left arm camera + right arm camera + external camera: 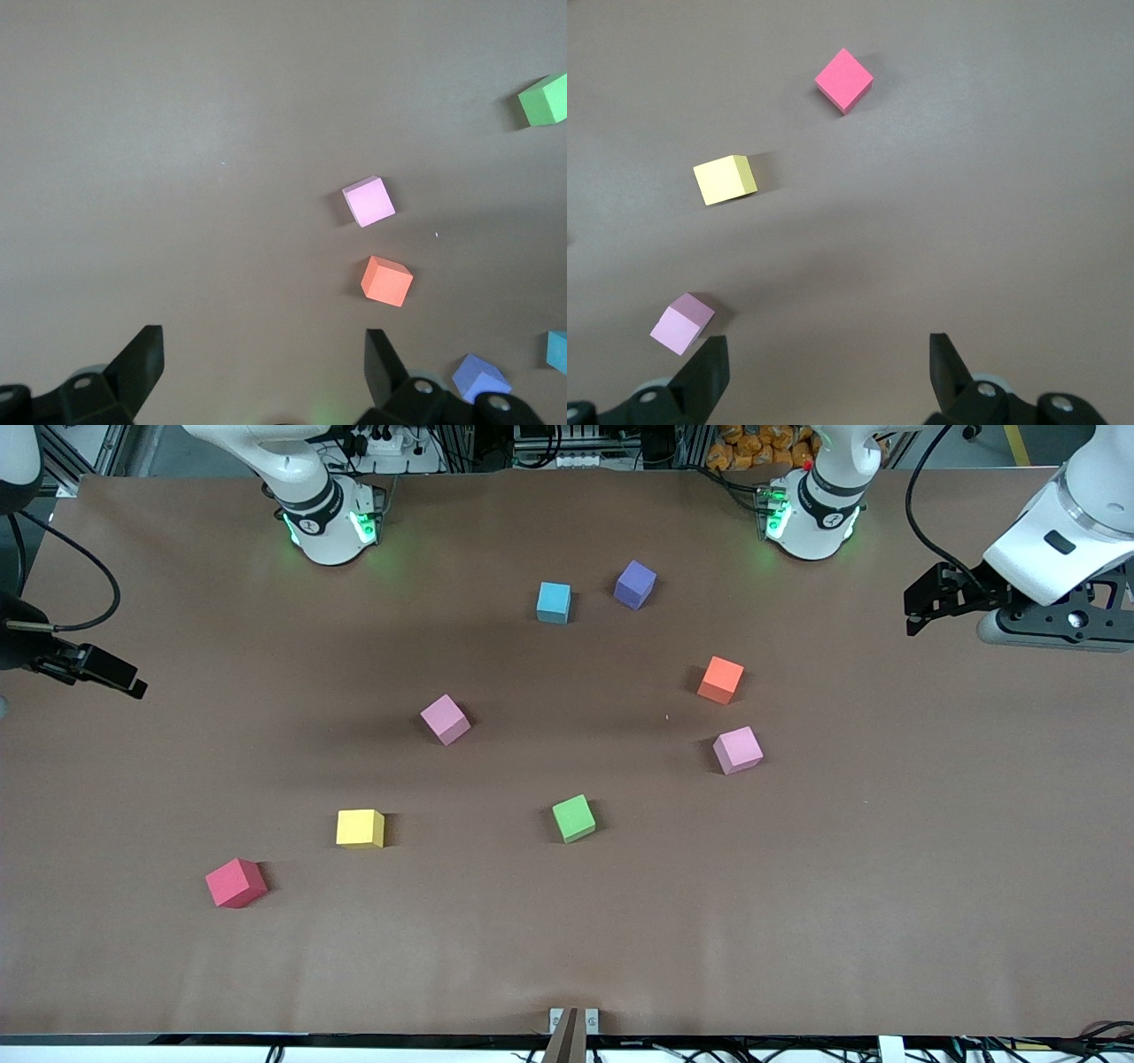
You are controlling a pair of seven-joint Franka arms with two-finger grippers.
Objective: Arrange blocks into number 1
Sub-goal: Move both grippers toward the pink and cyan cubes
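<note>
Five task blocks lie scattered on the brown table point(886, 868). The light blue one point(554, 602) and the purple one point(635, 584) sit close to the arm bases. One pink block point(445, 719) is mid-table; the other pink block point(738, 750) lies toward the left arm's end. The yellow block point(361, 828) is nearer the front camera. My left gripper point(917, 611) hovers open and empty over the table's left-arm end, apart from the pink block point(368, 201). My right gripper point(133, 685) hangs open and empty over the right-arm end, the yellow block point(726, 180) ahead of it.
An orange cube point(720, 679) sits just farther from the front camera than the pink block toward the left arm's end. A green cube point(574, 818) lies near the middle, and a red cube point(236, 882) is nearest the front camera, beside the yellow block.
</note>
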